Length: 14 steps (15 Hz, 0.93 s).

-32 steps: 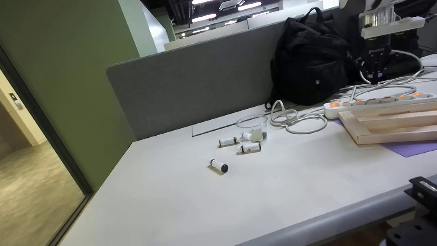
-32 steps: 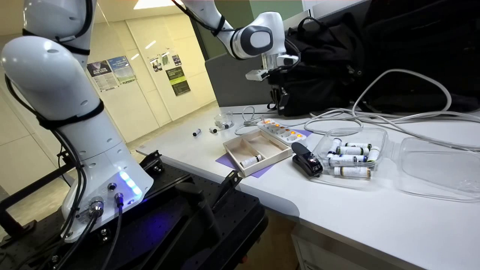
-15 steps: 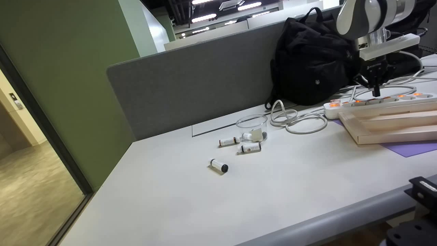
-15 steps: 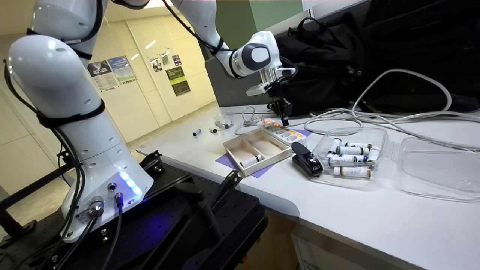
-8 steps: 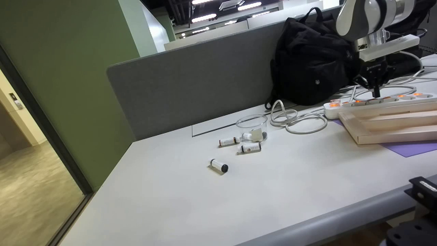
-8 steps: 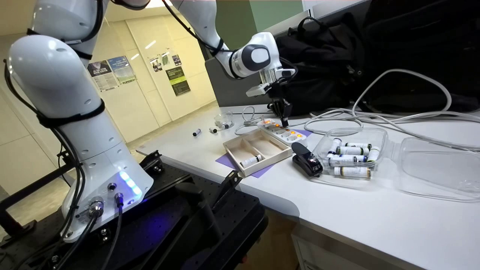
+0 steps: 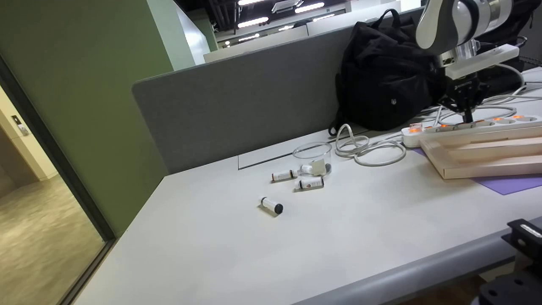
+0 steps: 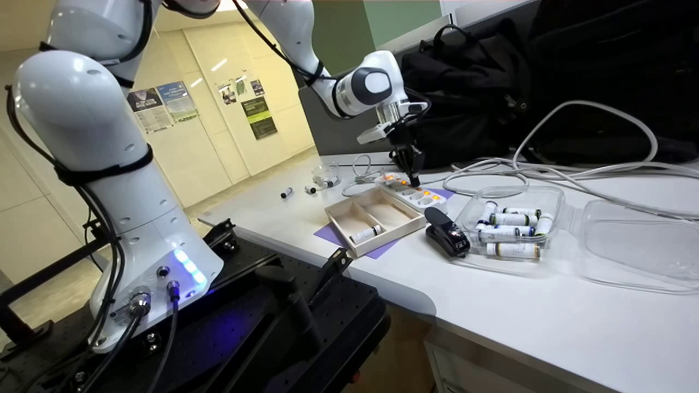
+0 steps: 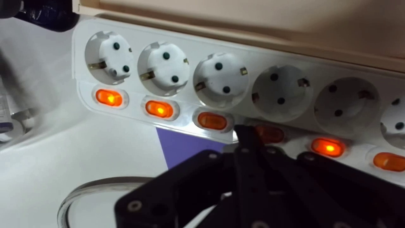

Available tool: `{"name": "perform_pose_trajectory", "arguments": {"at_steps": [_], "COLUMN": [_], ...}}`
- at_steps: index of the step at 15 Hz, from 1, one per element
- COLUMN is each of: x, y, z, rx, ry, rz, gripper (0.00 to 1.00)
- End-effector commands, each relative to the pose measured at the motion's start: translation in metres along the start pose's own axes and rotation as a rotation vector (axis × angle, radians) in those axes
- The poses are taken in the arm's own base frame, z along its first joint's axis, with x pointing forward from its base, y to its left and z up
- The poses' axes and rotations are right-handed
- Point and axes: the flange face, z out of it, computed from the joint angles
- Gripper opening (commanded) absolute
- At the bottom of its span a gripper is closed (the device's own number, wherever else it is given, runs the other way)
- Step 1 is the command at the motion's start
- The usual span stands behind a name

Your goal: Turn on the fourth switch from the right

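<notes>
A white power strip (image 9: 134, 98) carries a row of sockets and orange rocker switches; it also shows in both exterior views (image 7: 427, 137) (image 8: 435, 205). In the wrist view the first (image 9: 109, 97), second (image 9: 159, 109) and fifth (image 9: 328, 147) switches from the left are brightly lit. The third (image 9: 212, 121) and fourth (image 9: 270, 134) are dark; the sixth (image 9: 389, 161) shows no bright spot. My gripper (image 9: 246, 130) is shut and empty, pointing down. Its tip covers the left end of the fourth switch; I cannot tell whether it touches. It also shows in both exterior views (image 7: 468, 120) (image 8: 414, 183).
A wooden box (image 8: 387, 234) lies along the strip on purple paper (image 8: 329, 233). A black stapler-like object (image 8: 448, 232) and a clear container of vials (image 8: 558, 202) stand near the strip's end. Behind are white cables (image 8: 600, 172) and a black backpack (image 7: 387, 76).
My gripper has come down from above the strip to the switch row. In the last half second it has moved slightly lower and tilted a little. The switch lights look unchanged.
</notes>
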Motion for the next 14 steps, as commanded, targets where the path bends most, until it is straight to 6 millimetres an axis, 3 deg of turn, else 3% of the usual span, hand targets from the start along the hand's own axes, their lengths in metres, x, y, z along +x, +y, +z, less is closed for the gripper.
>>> {"name": "perform_pose_trajectory", "arguments": {"at_steps": [1,5,14], "x": [-0.002,0.006,0.011], "y": [0.000,0.002,-0.007], "z": [0.008,-0.010,-0.016], "rx": [-0.044,-0.041,-0.014], "ry": [-0.006,0.016,0.014], "rz": [0.019,0.034,0.034], "gripper": [0.00,0.00,0.00]}}
